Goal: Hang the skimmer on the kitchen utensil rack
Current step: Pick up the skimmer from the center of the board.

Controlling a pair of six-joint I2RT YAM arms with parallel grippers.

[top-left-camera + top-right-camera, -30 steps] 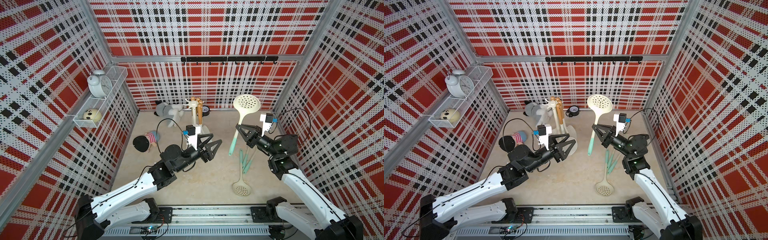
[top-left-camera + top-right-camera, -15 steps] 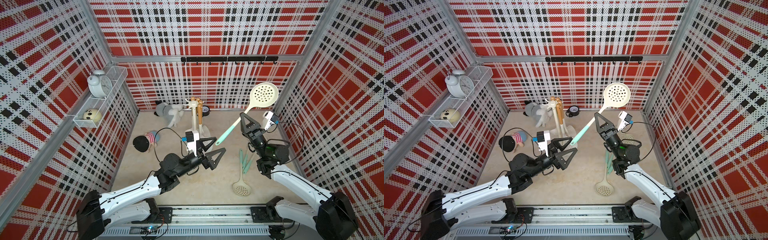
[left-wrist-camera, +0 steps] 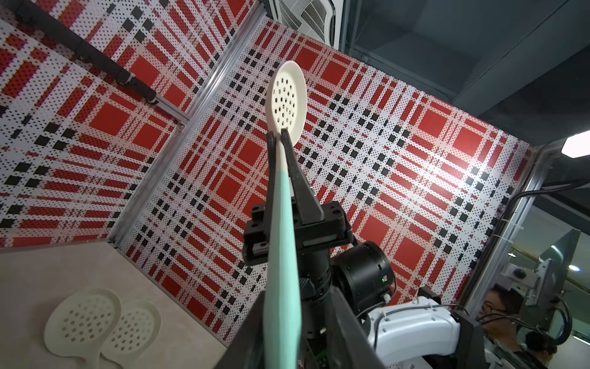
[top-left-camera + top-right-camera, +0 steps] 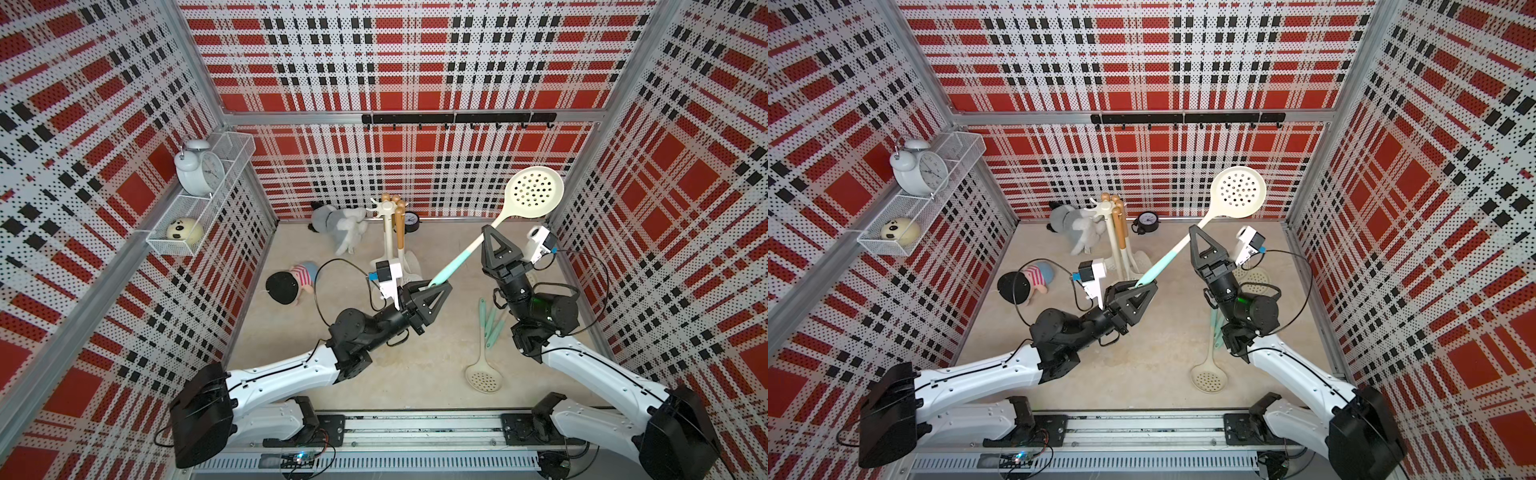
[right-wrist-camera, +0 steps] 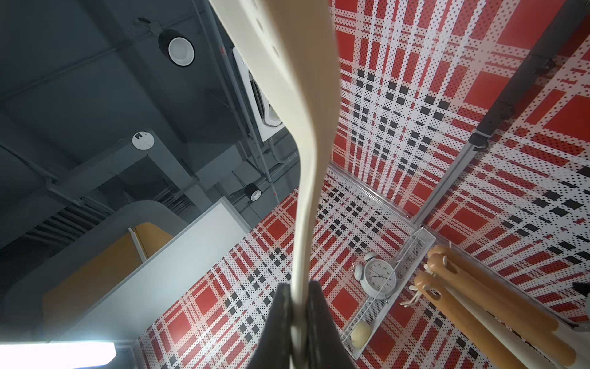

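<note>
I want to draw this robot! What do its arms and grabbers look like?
The left arm and right arm have smooth white shells, chunky black joints and black bases. The left gripper and right gripper are black, with fingers like hollow triangles. A small white camera box with a blue bit sits at each wrist, trailing thin black cables.

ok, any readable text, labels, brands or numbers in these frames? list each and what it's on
Nothing is legible enough to quote.
Dial of the white alarm clock: numerals are there, but too small to read in both top views and in the right wrist view.
Dial of the black clock: markings too small to read.
No other lettering, brand or sign shows.
</note>
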